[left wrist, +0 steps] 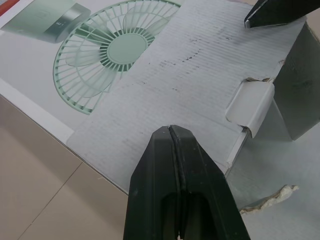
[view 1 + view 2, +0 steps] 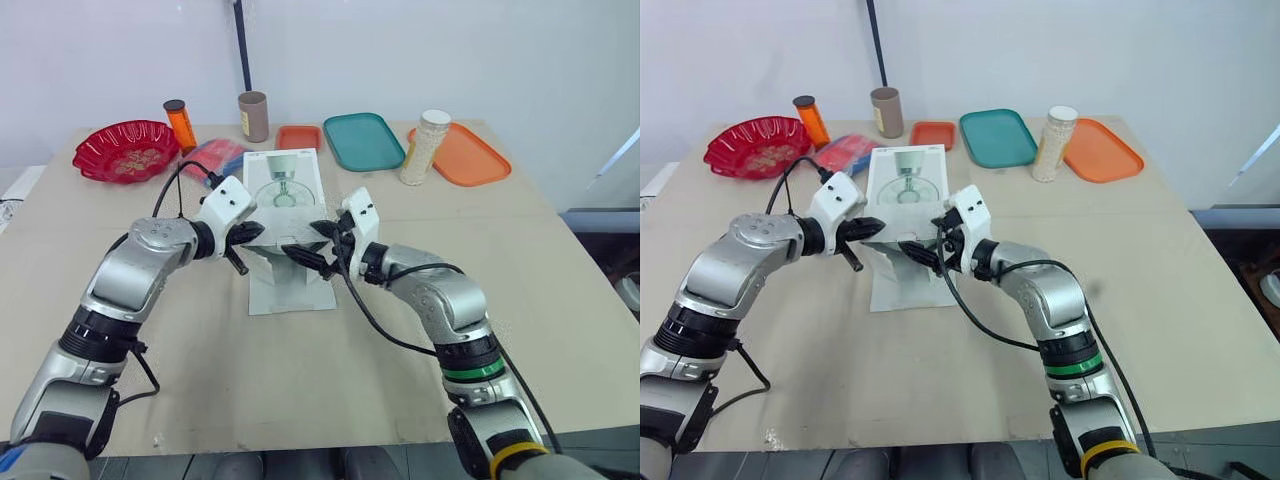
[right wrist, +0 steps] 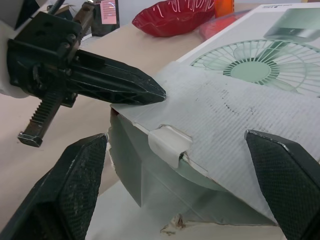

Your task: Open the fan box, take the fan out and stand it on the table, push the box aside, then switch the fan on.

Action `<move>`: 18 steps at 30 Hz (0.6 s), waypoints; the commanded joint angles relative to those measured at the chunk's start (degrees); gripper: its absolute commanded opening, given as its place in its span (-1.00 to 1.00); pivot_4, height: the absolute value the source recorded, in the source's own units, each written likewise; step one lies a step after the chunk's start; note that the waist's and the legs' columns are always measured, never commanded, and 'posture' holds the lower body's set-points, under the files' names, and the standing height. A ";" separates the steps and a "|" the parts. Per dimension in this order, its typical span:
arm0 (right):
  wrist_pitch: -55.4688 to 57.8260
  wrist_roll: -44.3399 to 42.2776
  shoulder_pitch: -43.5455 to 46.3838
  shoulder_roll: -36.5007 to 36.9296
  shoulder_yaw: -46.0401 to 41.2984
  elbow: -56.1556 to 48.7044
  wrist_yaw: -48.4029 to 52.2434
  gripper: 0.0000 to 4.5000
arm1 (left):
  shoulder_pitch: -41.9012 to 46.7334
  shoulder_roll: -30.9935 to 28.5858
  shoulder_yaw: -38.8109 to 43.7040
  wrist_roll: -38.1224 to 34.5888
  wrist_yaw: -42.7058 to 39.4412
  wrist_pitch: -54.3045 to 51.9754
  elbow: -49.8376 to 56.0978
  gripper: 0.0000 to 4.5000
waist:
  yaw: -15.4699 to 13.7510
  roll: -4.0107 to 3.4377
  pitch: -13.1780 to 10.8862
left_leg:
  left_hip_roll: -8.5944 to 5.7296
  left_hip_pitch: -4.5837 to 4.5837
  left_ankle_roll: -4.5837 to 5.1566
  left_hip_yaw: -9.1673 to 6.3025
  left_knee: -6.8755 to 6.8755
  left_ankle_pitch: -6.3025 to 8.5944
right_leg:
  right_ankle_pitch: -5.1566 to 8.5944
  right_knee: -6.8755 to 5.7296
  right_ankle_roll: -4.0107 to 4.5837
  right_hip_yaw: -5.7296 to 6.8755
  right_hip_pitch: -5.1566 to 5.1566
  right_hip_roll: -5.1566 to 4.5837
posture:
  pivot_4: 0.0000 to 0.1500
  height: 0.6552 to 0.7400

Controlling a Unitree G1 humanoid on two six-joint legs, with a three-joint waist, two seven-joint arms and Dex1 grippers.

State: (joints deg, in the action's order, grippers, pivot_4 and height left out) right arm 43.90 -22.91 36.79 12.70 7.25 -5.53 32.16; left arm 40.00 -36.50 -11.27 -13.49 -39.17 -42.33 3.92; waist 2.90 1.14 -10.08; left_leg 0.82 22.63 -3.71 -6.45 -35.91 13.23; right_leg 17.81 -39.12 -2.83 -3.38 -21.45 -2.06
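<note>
right wrist view shows right gripper (image 3: 175, 139) spread over fan box (image 3: 240, 105) flap, left gripper (image 3: 147, 91) closed.

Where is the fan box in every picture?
Left eye view: fan box near the centre.
Right eye view: fan box just left of centre.
Left wrist view: fan box ahead of the shut left fingers.
Right wrist view: fan box between the open right fingers.
Shared landmark: the green fan drawing on its lid.

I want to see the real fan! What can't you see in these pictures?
- Whether the fan is inside the box: wrist views, the flap covers it.
- The box's open end: eye views, left hand and right hand block it.
- What's in the bowl: eye views, too small.
</note>
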 commanded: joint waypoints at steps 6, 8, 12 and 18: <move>0.18 -0.65 0.50 1.74 -0.41 -4.62 0.48 1.00 | -1.84 1.79 0.79 1.73 0.51 0.38 -1.47 -0.99 | -0.05 -0.01 0.01 | 0.00 -0.01 0.00 -0.01 -0.01 0.00 | 0.00 0.00 0.00 0.01 0.02 0.00 | 1.00 1.00; 0.43 -1.01 0.29 2.10 -0.59 -5.74 0.54 1.00 | -1.88 1.86 0.69 1.97 0.33 0.37 -1.49 -0.99 | -0.06 -0.01 0.01 | 0.00 -0.01 0.00 -0.01 -0.01 0.00 | 0.00 0.00 0.00 0.01 0.02 0.00 | 1.00 1.00; 1.90 -2.98 0.01 2.52 -2.07 -8.97 0.57 1.00 | -0.62 2.33 0.50 2.57 -0.09 1.09 -3.08 -0.99 | -0.10 -0.02 0.01 | -0.01 -0.01 0.00 -0.01 -0.01 0.00 | 0.00 0.00 0.00 0.01 0.02 0.00 | 1.00 1.00; 4.37 -5.54 -2.29 4.95 -2.11 -14.88 1.38 1.00 | -0.14 3.32 0.72 2.74 -0.34 0.83 -3.83 -0.99 | -0.14 -0.02 0.02 | -0.03 -0.02 0.00 -0.02 -0.04 0.00 | 0.00 -0.01 0.00 0.02 0.06 -0.02 | 1.00 1.00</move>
State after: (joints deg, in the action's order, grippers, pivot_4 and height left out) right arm 47.80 -26.75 34.66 17.29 6.13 -16.63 32.79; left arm 40.38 -32.96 -10.31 -11.60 -39.24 -40.42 1.13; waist 2.76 1.12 -10.06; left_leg 0.79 22.62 -3.71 -6.47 -35.95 13.23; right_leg 17.82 -39.13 -2.84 -3.35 -21.38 -2.09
